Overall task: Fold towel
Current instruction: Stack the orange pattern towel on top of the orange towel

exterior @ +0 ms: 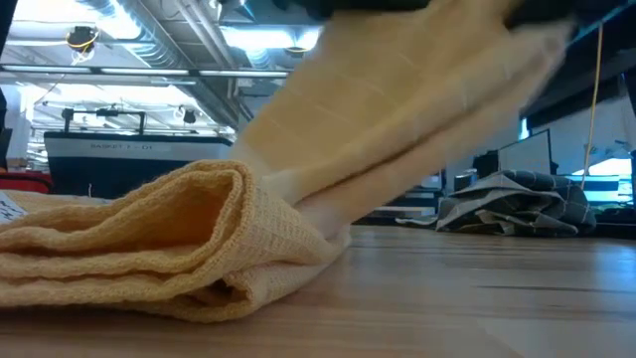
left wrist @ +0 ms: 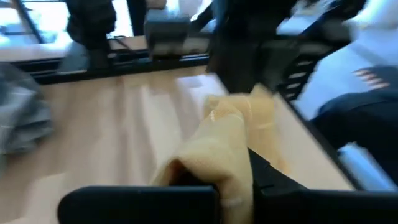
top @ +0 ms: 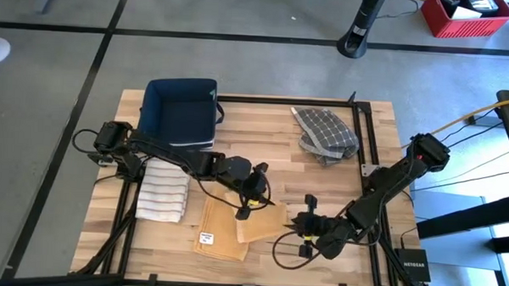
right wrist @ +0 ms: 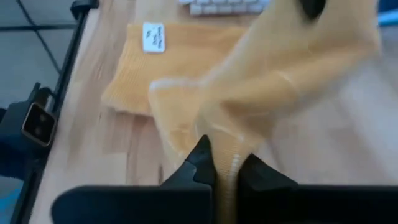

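You are in the middle of a fold on the yellow towel [top: 234,229], which lies at the front centre of the wooden table [top: 338,184], between the two arms. Part of it is flat on the wood, with its white label [top: 206,238] showing near the front edge; the other part is lifted off the surface and drawn taut.

The left gripper [top: 254,194] is clamped on the towel at its far side; the left wrist view shows the cloth pinched between its dark fingers [left wrist: 273,180]. The right gripper [top: 303,230] sits at the towel's right edge with its jaws pressed together on the fabric, and the right wrist view shows a ridge of yellow cloth caught between them. Both arms therefore have a hold, and the low view confirms a raised sheet of cloth slanting up from an already doubled bundle on the table.

My judgement: the step in hand is carrying the raised portion over the flat portion. The next move calls for both grippers to travel together at matched height, so that the cloth stays taut and the edges land square on the lower layer. Uneven travel would likely skew the fold or drag the bottom layer.

A striped towel lies close beside the yellow towel's left edge; other items stand well apart: a blue bin [top: 181,111] and a grey checked cloth [top: 325,133].
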Tool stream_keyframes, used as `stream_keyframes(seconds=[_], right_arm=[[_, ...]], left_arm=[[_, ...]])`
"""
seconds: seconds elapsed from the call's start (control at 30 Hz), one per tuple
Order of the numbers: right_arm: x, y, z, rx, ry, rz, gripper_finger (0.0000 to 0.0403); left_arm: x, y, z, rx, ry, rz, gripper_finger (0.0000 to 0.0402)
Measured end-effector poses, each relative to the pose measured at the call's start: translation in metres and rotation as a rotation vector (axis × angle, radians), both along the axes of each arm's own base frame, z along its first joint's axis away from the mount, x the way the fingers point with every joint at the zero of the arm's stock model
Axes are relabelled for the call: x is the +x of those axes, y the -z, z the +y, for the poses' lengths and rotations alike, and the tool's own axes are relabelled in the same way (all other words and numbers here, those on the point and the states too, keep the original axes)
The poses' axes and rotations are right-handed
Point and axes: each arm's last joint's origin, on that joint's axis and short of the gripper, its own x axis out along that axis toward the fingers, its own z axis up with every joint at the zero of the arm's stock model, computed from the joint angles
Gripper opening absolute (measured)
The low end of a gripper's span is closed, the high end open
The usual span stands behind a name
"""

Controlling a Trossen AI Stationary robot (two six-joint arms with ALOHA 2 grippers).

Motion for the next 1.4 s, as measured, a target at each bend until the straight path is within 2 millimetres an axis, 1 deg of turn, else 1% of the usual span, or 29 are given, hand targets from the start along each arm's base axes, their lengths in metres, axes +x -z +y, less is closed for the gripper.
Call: stream_keyframes(seconds=[0.13, 0.2, 0.3, 0.43, 0.57, 0.73, 0.87, 0.97, 1.1, 1.23, 1.3, 1.4], right_arm=[[0.004, -0.039, 0.003, -0.092, -0.001, 0.035, 0.001], [0.004, -0.058, 0.002, -0.125, 0.004, 0.05, 0.0007], [0.004, -0.082, 0.002, -0.134, 0.004, 0.052, 0.0011], [0.007, -0.107, 0.004, -0.154, -0.032, 0.007, 0.0007], [0.009, -0.123, 0.006, -0.138, -0.05, -0.049, 0.0007], [0.016, -0.125, 0.013, -0.109, -0.083, -0.091, 0.0007], [0.028, -0.114, 0.022, -0.096, -0.118, -0.085, 0.0007], [0.039, -0.105, 0.029, -0.048, -0.157, -0.081, 0.0008], [0.057, -0.092, 0.042, 0.062, -0.248, -0.09, 0.0007], [0.063, -0.093, 0.052, 0.166, -0.377, -0.125, 0.0006], [0.063, -0.094, 0.053, 0.179, -0.421, -0.129, 0.0008], [0.068, -0.091, 0.046, 0.124, -0.413, -0.105, 0.0011]], left_arm=[[-0.013, -0.032, -0.018, 0.113, -0.096, 0.003, 0.0005], [-0.025, -0.047, -0.028, 0.151, -0.126, 0.001, 0.0005], [-0.044, -0.068, -0.041, 0.163, -0.164, -0.022, 0.0005], [-0.068, -0.092, -0.062, 0.147, -0.182, -0.093, 0.0005], [-0.086, -0.101, -0.081, 0.115, -0.19, -0.112, 0.0005], [-0.101, -0.101, -0.102, 0.097, -0.241, -0.114, 0.0005], [-0.115, -0.099, -0.12, 0.068, -0.282, -0.112, 0.0005], [-0.126, -0.097, -0.133, 0.035, -0.321, -0.112, 0.0005], [-0.141, -0.087, -0.15, -0.06, -0.348, -0.091, 0.0005], [-0.151, -0.078, -0.171, -0.236, -0.371, -0.06, 0.0005], [-0.152, -0.075, -0.179, -0.294, -0.376, -0.061, 0.0005], [-0.152, -0.071, -0.182, -0.284, -0.423, -0.077, 0.0005]])
